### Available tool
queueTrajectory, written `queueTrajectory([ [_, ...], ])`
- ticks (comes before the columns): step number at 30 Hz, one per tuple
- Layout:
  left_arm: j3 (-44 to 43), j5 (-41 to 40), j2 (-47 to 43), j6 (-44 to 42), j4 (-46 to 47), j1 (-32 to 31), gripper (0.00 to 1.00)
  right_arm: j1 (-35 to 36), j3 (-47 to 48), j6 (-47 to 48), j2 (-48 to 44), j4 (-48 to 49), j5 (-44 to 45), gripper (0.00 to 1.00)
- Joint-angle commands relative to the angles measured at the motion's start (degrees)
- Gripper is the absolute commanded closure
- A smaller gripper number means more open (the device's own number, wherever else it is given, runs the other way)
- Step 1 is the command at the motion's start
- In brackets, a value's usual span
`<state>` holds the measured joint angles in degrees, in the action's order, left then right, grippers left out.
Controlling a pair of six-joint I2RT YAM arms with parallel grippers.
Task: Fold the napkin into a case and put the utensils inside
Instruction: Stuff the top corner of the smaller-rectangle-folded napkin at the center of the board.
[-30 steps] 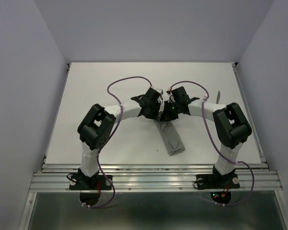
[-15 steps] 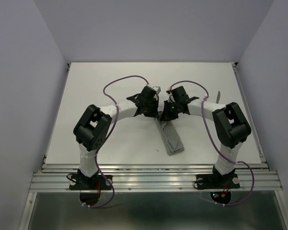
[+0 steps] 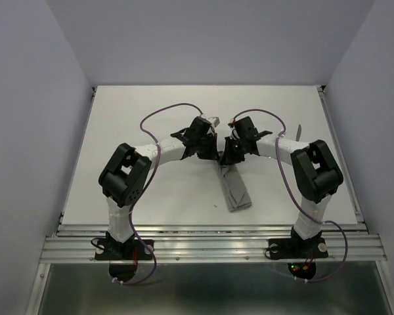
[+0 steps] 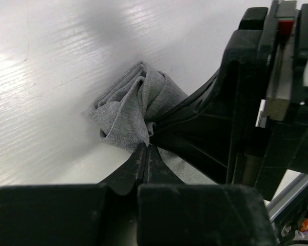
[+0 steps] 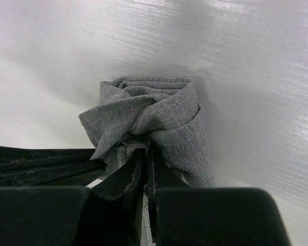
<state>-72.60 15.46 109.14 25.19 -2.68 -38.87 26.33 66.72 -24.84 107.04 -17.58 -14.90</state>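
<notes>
- Grey napkin (image 3: 235, 193), folded into a narrow layered strip, lies on the white table (image 3: 151, 190) between the two arms. It runs from near the front edge back toward the middle.
- Its far end is gathered into a crumpled, rose-like bunch, lifted slightly where the two grippers meet over it.
- Right gripper (image 5: 146, 161): jaws almost closed, with only a thin slit between the fingers. The bunched folds of the napkin are drawn into that slit, so it has the cloth pinched.
- Left gripper (image 4: 146, 154): jaws pressed fully together, with the tips right at the lower edge of the same bunch. A fold is caught between them.
- The two grippers come in from opposite sides and sit just beside each other at the cloth. The right one's black body fills the right side of the left wrist view.
- A slim silver utensil (image 3: 299, 133) lies on the table well apart from the napkin, beyond the right arm near the right edge. Fork or knife cannot be told.
- Purple cables (image 3: 161, 113) loop above each forearm.
- Metal rails (image 3: 210, 246) run along the front edge, where both bases are bolted.
</notes>
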Motion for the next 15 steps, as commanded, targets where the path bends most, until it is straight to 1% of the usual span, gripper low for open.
queueTrajectory([
  [1, 0.6, 2.6, -4.1, 1.5, 4.2, 0.5, 1.0, 0.7, 1.0, 1.5, 1.7, -2.7, 4.0, 0.99],
  [7, 1.3, 2.7, -3.1, 3.1, 5.0, 0.7, 1.0, 0.7, 1.0, 1.3, -0.4, -3.5, 4.7, 0.99],
  [15, 1.3, 4.5, -2.5, 2.3, 5.3, 0.7, 1.0, 0.7, 2.6, 0.4, -1.0, -3.6, 2.8, 0.99],
])
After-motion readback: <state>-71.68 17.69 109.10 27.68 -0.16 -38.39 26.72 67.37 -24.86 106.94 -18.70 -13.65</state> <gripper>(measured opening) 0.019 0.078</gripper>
